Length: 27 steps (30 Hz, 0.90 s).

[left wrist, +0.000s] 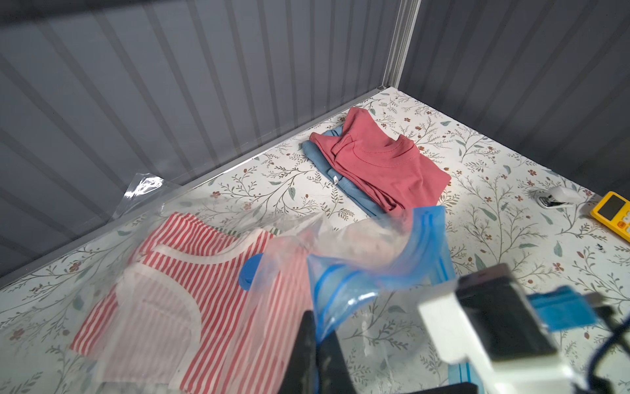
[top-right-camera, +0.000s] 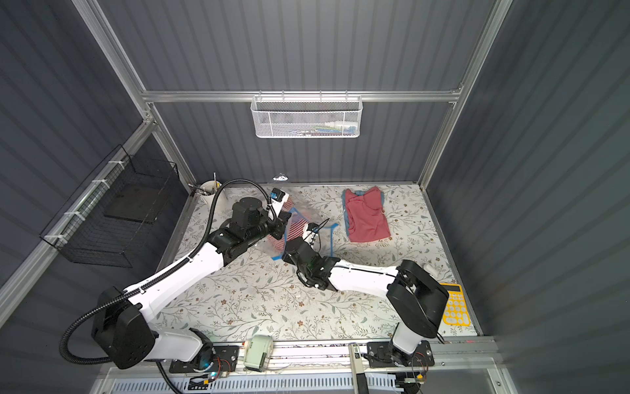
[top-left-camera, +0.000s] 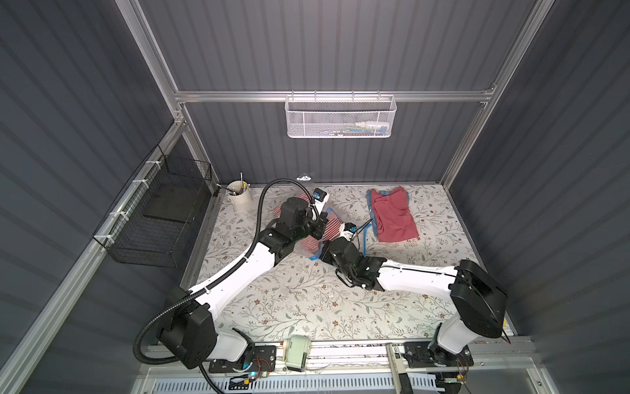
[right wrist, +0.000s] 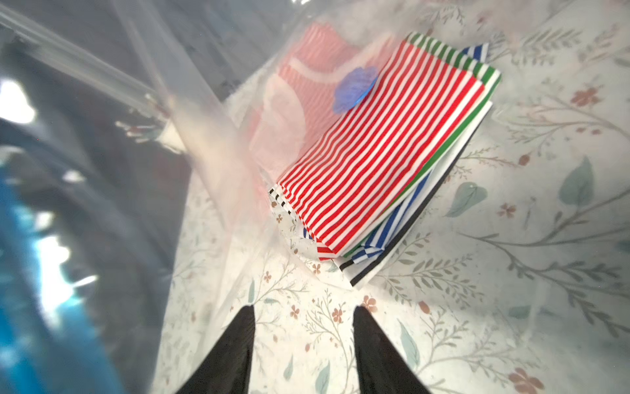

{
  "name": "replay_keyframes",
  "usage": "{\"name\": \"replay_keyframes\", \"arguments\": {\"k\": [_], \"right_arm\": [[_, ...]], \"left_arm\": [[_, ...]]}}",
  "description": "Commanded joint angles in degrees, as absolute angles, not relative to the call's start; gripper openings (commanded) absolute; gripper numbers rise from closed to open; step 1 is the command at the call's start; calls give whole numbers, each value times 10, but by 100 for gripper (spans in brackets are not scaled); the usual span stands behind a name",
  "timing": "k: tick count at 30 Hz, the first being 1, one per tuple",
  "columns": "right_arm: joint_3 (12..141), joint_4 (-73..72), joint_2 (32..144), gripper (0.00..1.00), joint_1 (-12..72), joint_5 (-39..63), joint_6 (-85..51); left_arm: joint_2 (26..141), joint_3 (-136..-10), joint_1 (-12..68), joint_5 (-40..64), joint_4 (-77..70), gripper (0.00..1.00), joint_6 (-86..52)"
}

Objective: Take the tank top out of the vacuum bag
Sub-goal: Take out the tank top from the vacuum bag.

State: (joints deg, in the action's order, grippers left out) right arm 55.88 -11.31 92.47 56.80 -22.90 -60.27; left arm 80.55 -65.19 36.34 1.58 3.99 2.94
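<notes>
One pincer [left wrist: 315, 344], vacuum bag [left wrist: 392, 269] edge pinched

White links [top-left-camera: 238, 269], black joints [top-left-camera: 185, 329], ribbed conduit [top-left-camera: 137, 341].

Even light from above, bright on the floral table [top-left-camera: 306, 300], dimmer on the grey walls [top-left-camera: 68, 102]; shadows soft and faint. Both top views sharp, frame lines bowed toward the edges. Wrist views: white glare on the vacuum bag [right wrist: 54, 252], near plastic blurred, perhaps by motion.
</notes>
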Motion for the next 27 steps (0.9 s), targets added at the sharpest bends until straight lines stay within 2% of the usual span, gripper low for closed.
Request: {"name": "replay_keyframes", "arguments": {"k": [1,5,10,14,16,19,27], "right_arm": [[558,-84,925,48,571,-240,-579],[600,-48,962,43,571,-214,-564],[603,-60,971,26,562,-178,-564],[595,-42,950,28,564,-180,-563],[578,-46,935,32,559,-170,-563],[580,-35,938,38,524,-79,-546],[601,-16,972,36,464,8,-546]], "left_arm": [[811,-671,366,8,36,0,27],[811,-671,366,3,36,0,28],[808,-668,367,-3,34,0,30],[811,-667,366,-15,35,0,35],[810,-668,367,-17,35,0,35],[803,-665,367,-17,32,0,34],[805,-665,366,-10,31,0,29]]}}
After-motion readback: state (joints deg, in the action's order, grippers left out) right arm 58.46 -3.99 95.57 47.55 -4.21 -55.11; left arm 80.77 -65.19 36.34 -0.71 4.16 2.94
